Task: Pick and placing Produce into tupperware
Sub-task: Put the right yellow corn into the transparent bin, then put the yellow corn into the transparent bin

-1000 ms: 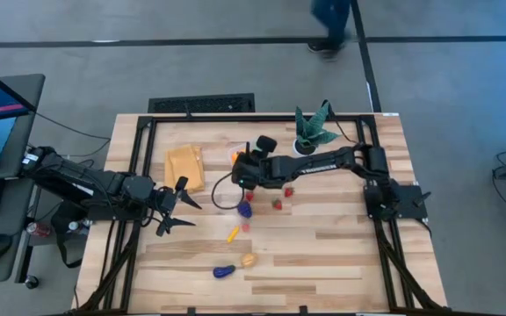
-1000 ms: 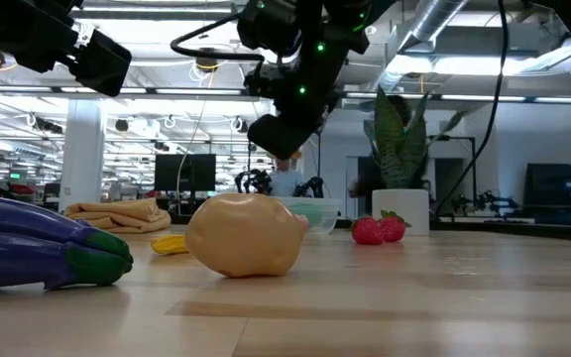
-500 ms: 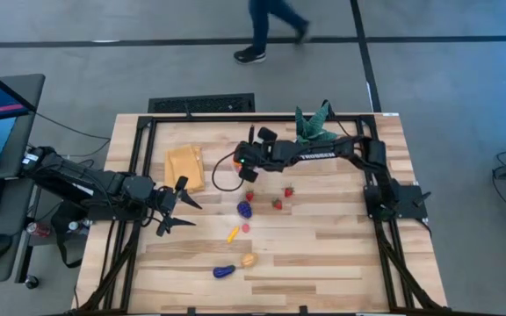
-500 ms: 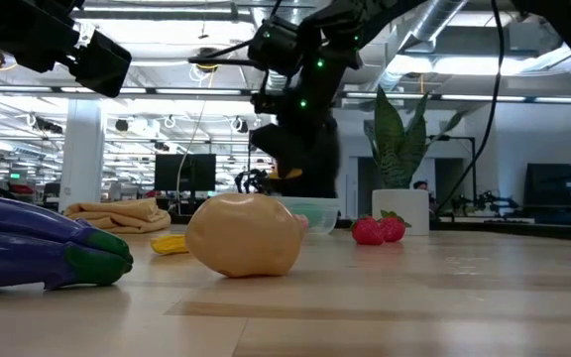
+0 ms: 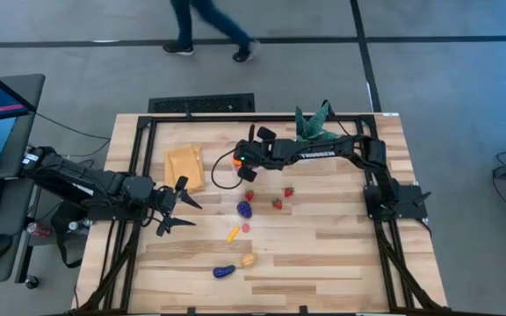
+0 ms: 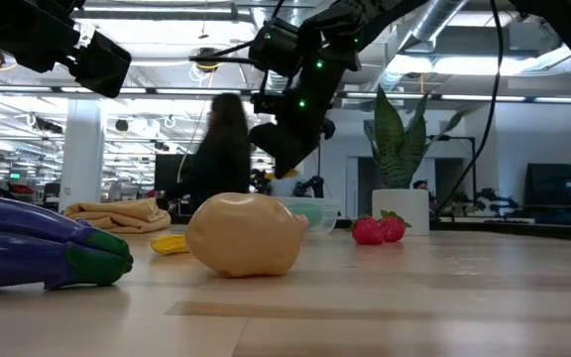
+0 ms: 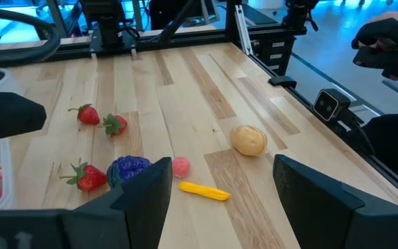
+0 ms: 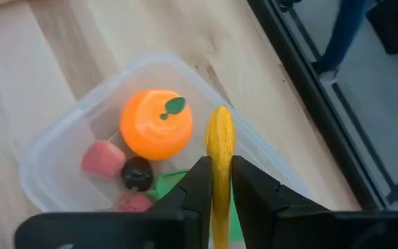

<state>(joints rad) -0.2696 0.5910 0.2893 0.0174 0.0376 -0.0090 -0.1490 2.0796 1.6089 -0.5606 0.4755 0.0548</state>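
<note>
R fingers pinching yellow produce, over tupperware

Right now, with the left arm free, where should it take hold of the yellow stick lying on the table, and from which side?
Probably across its thin middle, straight down from above. The yellow stick lies flat, long and narrow, so the open left end effector should close across the short width. The pink bit sits beside one end; the middle looks clear.
</note>
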